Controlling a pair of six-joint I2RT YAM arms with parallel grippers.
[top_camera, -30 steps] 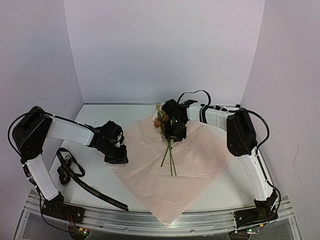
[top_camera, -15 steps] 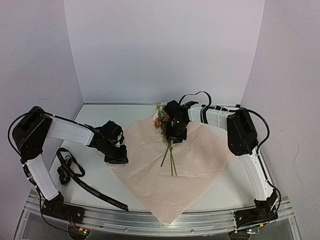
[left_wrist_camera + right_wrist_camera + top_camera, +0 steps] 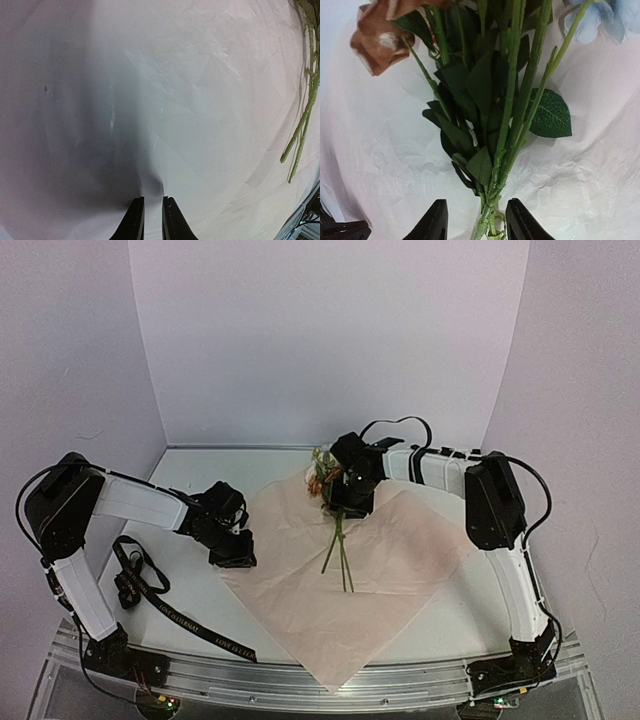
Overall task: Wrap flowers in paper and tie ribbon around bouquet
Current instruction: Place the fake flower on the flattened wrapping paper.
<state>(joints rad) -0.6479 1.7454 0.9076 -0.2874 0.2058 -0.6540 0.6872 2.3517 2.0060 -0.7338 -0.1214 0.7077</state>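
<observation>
Top external: your flowers (image 3: 321, 478) lie on the paper (image 3: 380, 580), blooms at its far corner, stems pointing toward you. The ribbon (image 3: 170, 612) lies on the bench (image 3: 200, 475), left of the paper. Left wrist: your left fingers (image 3: 134, 222) stand slightly open over the paper. Right wrist: your right fingers (image 3: 432, 222) stand open on either side of the stems.

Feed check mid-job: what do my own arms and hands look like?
The left arm and right arm match: white links, bulky black joints, thin black cables looping alongside. The left hand and right hand each end in two black tapered fingers.
</observation>
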